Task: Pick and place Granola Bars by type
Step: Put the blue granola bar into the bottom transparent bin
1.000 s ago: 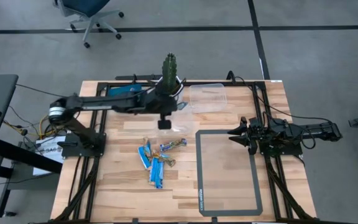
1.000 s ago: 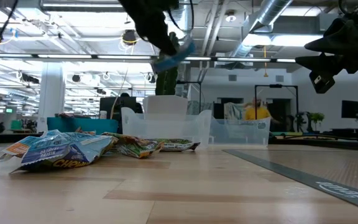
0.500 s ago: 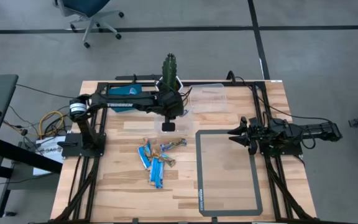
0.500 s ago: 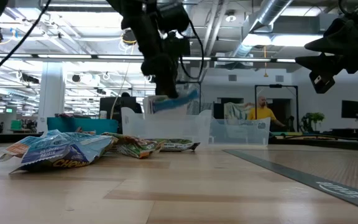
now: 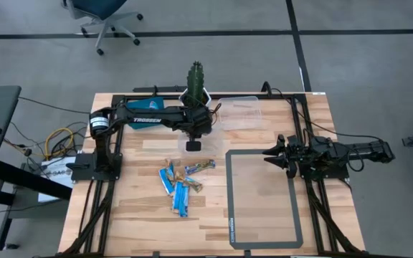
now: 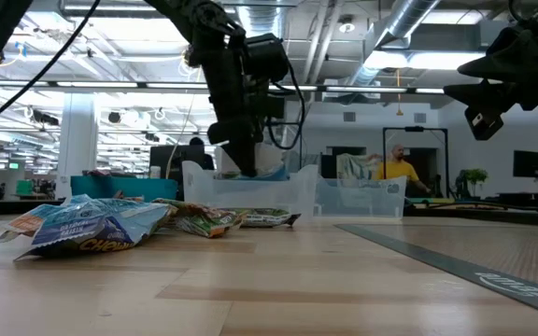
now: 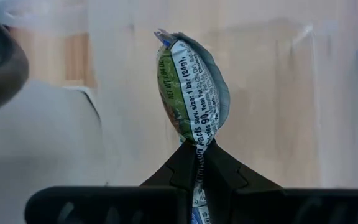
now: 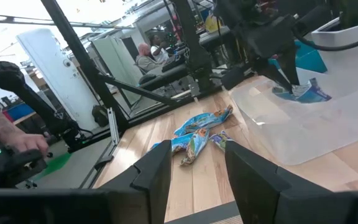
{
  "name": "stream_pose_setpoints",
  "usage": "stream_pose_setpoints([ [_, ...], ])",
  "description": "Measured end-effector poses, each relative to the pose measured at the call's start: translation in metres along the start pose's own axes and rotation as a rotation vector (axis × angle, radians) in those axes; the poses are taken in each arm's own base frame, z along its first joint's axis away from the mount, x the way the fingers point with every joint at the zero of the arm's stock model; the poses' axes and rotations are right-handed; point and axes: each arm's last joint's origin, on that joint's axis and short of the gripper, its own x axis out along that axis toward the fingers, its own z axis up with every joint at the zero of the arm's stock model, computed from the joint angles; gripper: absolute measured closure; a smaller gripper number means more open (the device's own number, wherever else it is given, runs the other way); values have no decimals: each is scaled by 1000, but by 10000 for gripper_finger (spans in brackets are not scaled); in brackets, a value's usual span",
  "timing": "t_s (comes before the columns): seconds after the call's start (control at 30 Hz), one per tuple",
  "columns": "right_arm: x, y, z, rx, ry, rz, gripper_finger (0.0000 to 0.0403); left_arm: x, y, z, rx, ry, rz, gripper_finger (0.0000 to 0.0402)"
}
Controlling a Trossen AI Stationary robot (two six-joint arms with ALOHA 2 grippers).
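We judge the sorting to be at an early stage: our left gripper (image 6: 248, 171) is clenched on one light blue bar (image 7: 191, 93), pinching a crimped end so the puffed foil wrapper stands out past the fingers, and it has that bar lowered into the nearer clear container (image 6: 250, 191) at the far middle of the table (image 5: 264, 236). The bar is not yet let go, and we cannot tell whether it touches the container floor. The rest of the granola bars (image 5: 180, 183) lie in a loose heap on the wood, near and a little left of the container, well apart from it; in the low view their wrappers look crinkled and glossy, some pale blue, some with brown-gold print. A second clear container (image 5: 239, 111) sits just to the right of the first; we cannot see anything in it. Both are thin, translucent, square-cornered tubs. The right gripper (image 5: 272, 154) waits at the table's right side beside the grey-bordered mat (image 5: 229, 197), its fingers parted and holding nothing. So most of the pile is left to sort.
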Motion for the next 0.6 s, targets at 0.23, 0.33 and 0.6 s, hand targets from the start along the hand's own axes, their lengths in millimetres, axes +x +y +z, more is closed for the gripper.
stream_pose_setpoints([
  [0.23, 0, 0, 0, 0, 0, 0, 261, 0, 0, 0, 0, -1, 4, 358],
  [0.33, 0, 0, 0, 0, 0, 0, 259, 0, 0, 0, 1, 5, 2, 335],
  [0.6, 0, 0, 0, 0, 0, 0, 261, -6, 0, -2, -21, 13, 0, 302],
])
